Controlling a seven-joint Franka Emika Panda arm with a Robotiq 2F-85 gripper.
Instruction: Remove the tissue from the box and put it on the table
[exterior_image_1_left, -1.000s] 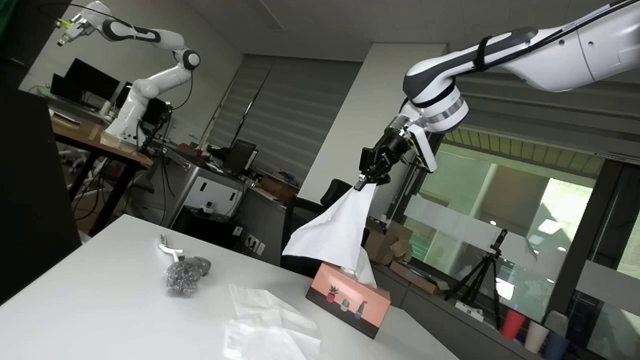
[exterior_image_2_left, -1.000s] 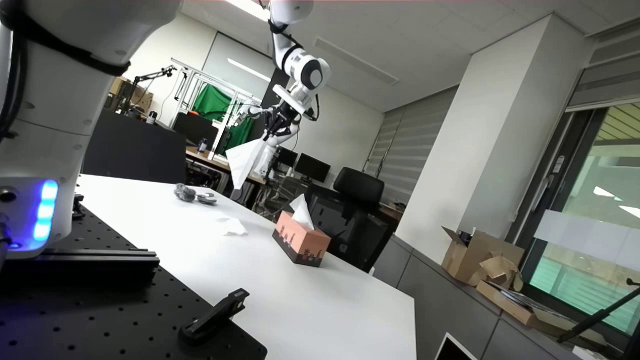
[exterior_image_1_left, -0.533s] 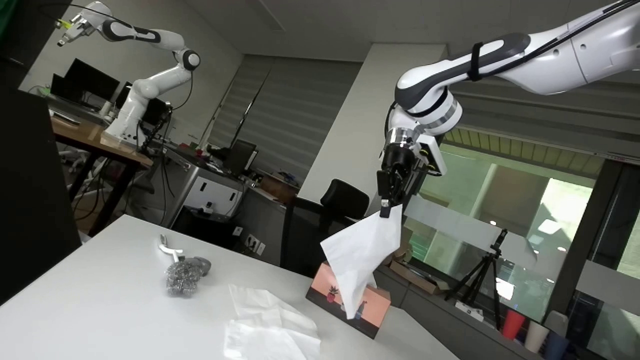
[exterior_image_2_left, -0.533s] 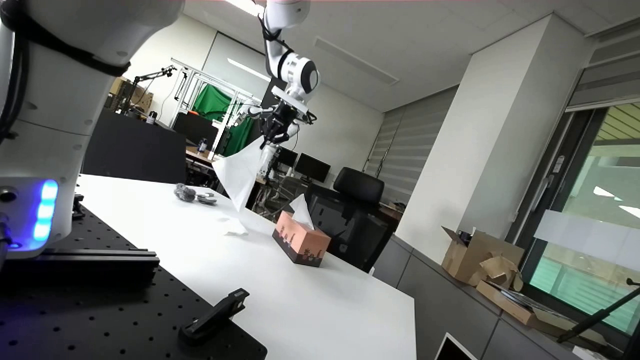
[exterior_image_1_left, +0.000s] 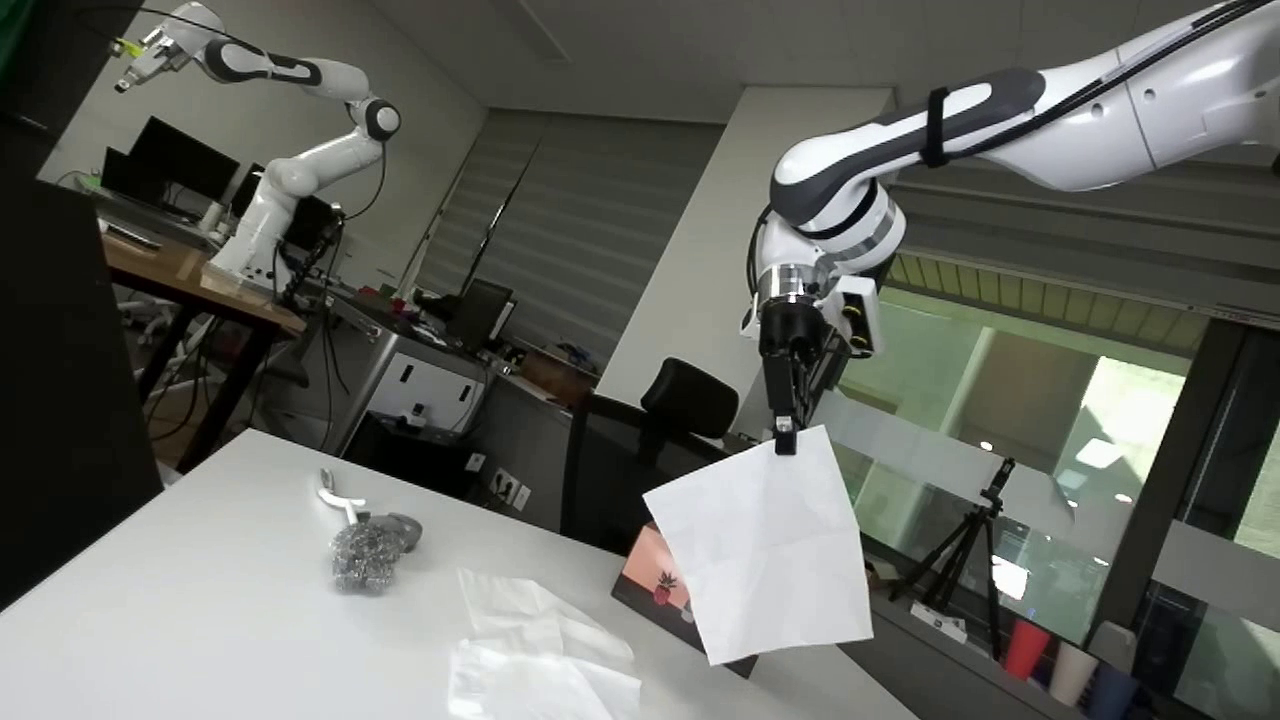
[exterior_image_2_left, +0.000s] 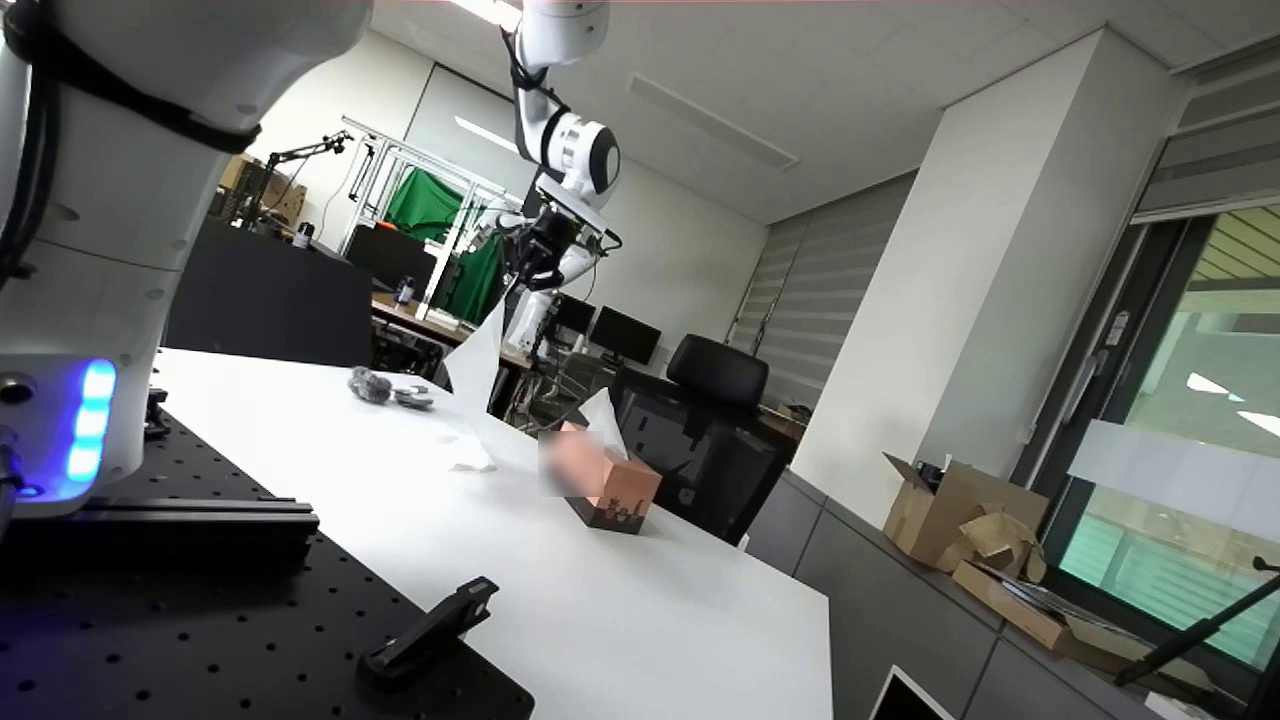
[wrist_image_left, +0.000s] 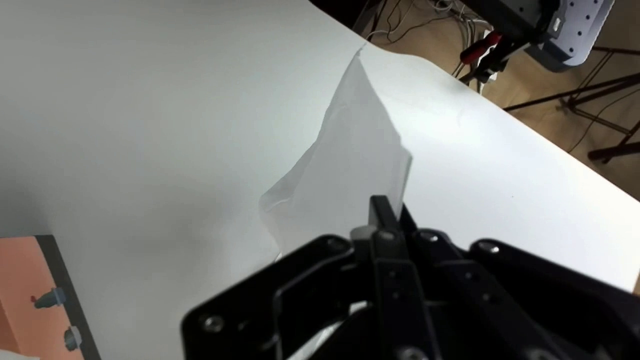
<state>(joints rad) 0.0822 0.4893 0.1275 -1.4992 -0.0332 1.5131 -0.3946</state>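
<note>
From left to right in an exterior view, we count one background robot arm (exterior_image_1_left: 290, 180), one shiny grey ball (exterior_image_1_left: 362, 560) on the white table (exterior_image_1_left: 200, 560), some crumpled tissue (exterior_image_1_left: 545, 640), one sheet or two we cannot tell, and one tissue box (exterior_image_1_left: 648, 565). From its top, in an exterior view, stands one tissue peak (exterior_image_2_left: 603, 425). Partly covering our sight of the box hangs one tissue sheet (exterior_image_1_left: 770, 560), pinched at its upper edge by the gripper (exterior_image_1_left: 786, 440). The working arm (exterior_image_1_left: 910, 140) slopes in from the upper right and bends, gripper pointing down. The sheet, white, squarish and faintly creased, hangs over the table; whether its lower edge touches, we cannot tell.
</note>
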